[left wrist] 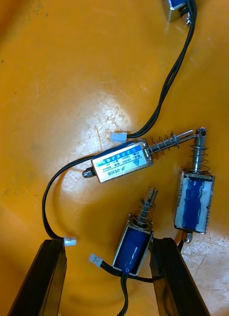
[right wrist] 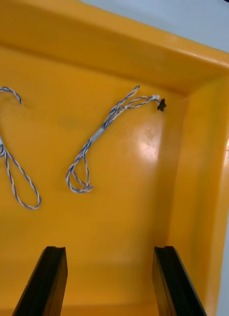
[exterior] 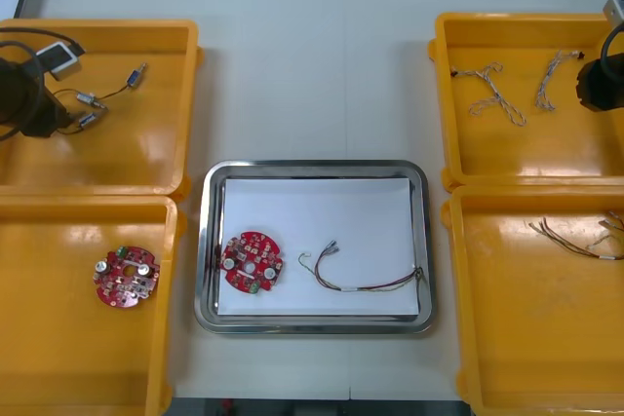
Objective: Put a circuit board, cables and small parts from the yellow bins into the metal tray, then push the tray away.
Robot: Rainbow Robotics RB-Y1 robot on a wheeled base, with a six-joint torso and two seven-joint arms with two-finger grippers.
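My left gripper (left wrist: 108, 242) hangs open low over the far left yellow bin (exterior: 146, 158). One small metal part (left wrist: 134, 244) with a blue body lies between its fingers, close to one finger (left wrist: 176, 276). Two more small metal parts (left wrist: 122, 162) (left wrist: 193, 202) lie just beyond, each with its own black lead. My right gripper (right wrist: 109, 249) stands open over the far right yellow bin (exterior: 517, 158), short of a twisted blue and white cable (right wrist: 102, 133). The metal tray (exterior: 210, 241), white inside, holds a red circuit board (exterior: 252, 262) and a red and yellow cable (exterior: 361, 278).
A second twisted cable (exterior: 492, 94) lies in the far right bin. The near left bin (exterior: 58, 358) holds another circuit board (exterior: 126, 278). Red and yellow cables (exterior: 580, 239) lie in the near right bin (exterior: 526, 338). Bare table stretches beyond the tray.
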